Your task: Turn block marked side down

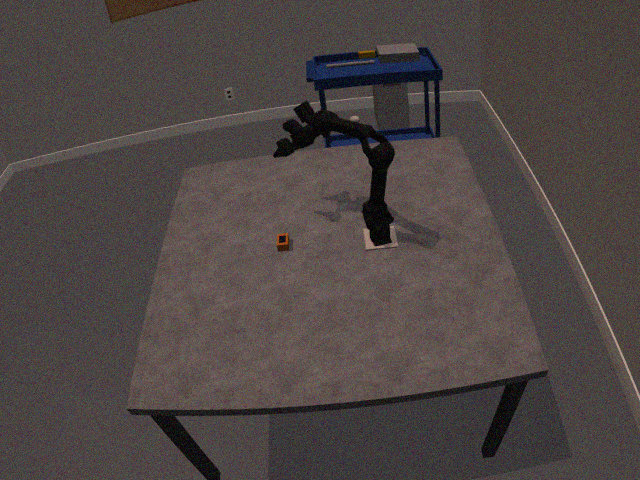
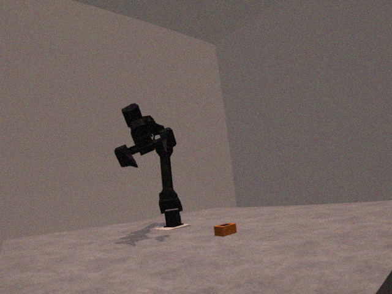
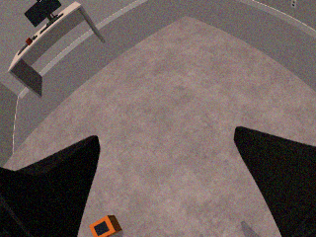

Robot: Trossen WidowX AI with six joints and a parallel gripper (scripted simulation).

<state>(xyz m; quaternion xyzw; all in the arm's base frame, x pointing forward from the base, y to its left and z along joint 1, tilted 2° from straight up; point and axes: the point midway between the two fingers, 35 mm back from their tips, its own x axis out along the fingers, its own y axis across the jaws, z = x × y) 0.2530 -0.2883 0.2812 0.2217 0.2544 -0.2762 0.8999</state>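
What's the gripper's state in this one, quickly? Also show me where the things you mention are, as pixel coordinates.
Black parallel-jaw gripper (image 1: pixel 283 139) (image 3: pixel 169 138): open wide, nothing between its fingers; the orange block with a dark square mark (image 1: pixel 282 242) (image 2: pixel 225 229) (image 3: pixel 105 227) rests on the table (image 1: pixel 330 320) (image 2: pixel 190 262) (image 3: pixel 168 89).
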